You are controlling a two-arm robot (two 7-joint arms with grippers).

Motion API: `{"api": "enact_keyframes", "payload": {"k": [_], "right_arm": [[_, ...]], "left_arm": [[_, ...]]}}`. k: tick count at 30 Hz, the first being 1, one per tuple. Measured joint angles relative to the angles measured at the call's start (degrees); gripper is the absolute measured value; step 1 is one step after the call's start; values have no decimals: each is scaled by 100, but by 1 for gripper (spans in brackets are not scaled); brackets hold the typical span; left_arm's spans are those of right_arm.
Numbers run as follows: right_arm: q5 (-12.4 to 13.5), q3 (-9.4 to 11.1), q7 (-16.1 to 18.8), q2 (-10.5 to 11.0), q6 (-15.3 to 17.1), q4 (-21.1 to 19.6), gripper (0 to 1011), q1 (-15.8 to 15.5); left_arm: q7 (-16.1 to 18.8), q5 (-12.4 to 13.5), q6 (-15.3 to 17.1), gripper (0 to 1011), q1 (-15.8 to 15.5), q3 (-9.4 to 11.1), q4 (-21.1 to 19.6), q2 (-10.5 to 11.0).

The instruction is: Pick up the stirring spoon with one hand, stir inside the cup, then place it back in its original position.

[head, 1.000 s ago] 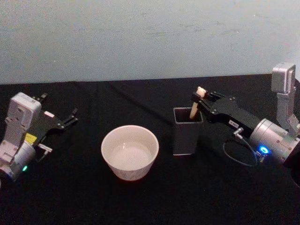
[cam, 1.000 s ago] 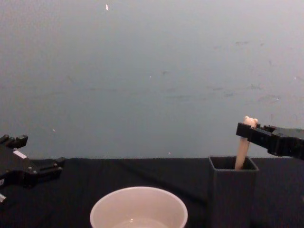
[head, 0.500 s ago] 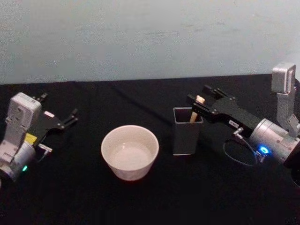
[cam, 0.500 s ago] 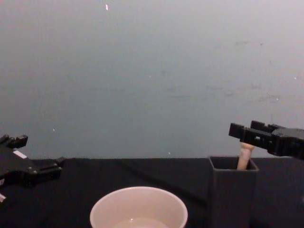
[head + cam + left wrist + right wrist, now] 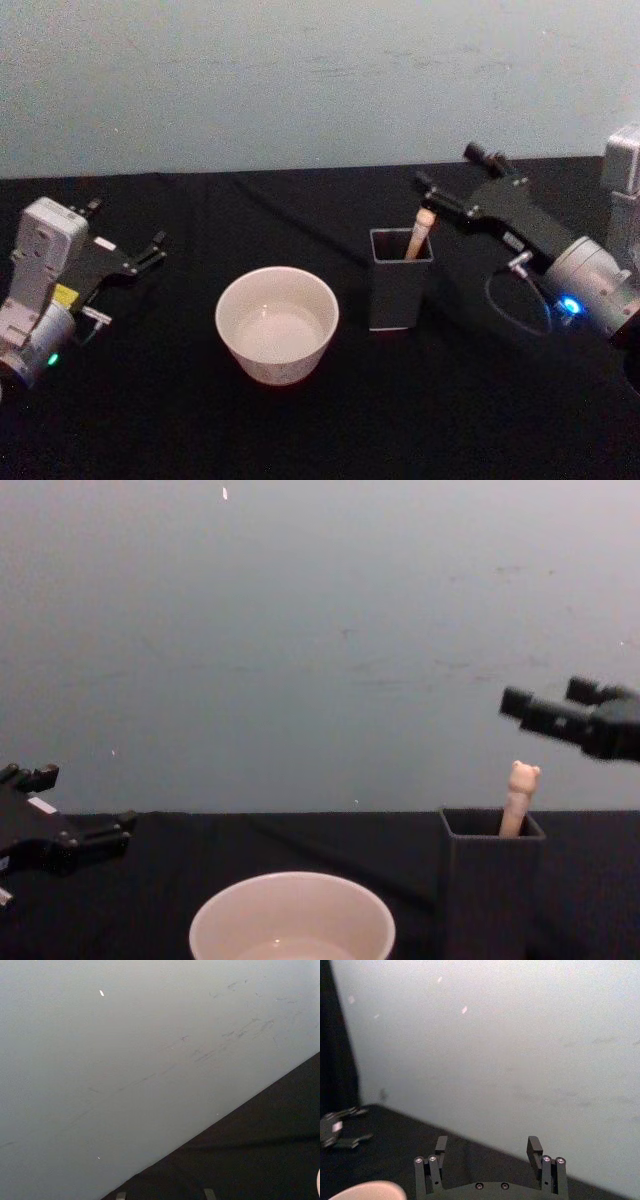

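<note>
Chest view – right gripper (image 5: 548, 703) spread, risen off stirring spoon (image 5: 518, 798), now standing free in holder (image 5: 489, 880).

One stirring spoon (image 5: 419, 233), standing in the holder. One cream-white cup (image 5: 277, 323). One dark grey square-mouthed holder (image 5: 399, 285). Two grippers: one left gripper (image 5: 150, 250), one right gripper (image 5: 452, 177), fingers spread on both. One black tabletop (image 5: 320, 420).

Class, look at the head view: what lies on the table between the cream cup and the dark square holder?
Nothing: only bare black cloth separates the wide cream-white round cup from the tall dark grey square-mouthed holder.
</note>
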Motion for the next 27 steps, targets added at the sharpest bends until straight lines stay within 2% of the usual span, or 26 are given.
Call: {"api": "enact_keyframes", "payload": {"k": [4, 10, 20, 27], "right_arm": [[-289, 264, -532, -112, -261, -120, 1004, -116], [-653, 541, -1077, -137, -315, -171, 1004, -298], [-1003, 705, -1351, -107, -107, 16, 1004, -624], [-1013, 768, -1314, -155, -38, 82, 1004, -669]], "left_arm": [[0, 0, 0, 1001, 0, 0, 0, 0], [0, 0, 0, 1001, 0, 0, 0, 0], [0, 0, 0, 1001, 0, 0, 0, 0], [0, 0, 0, 1001, 0, 0, 0, 0]]}}
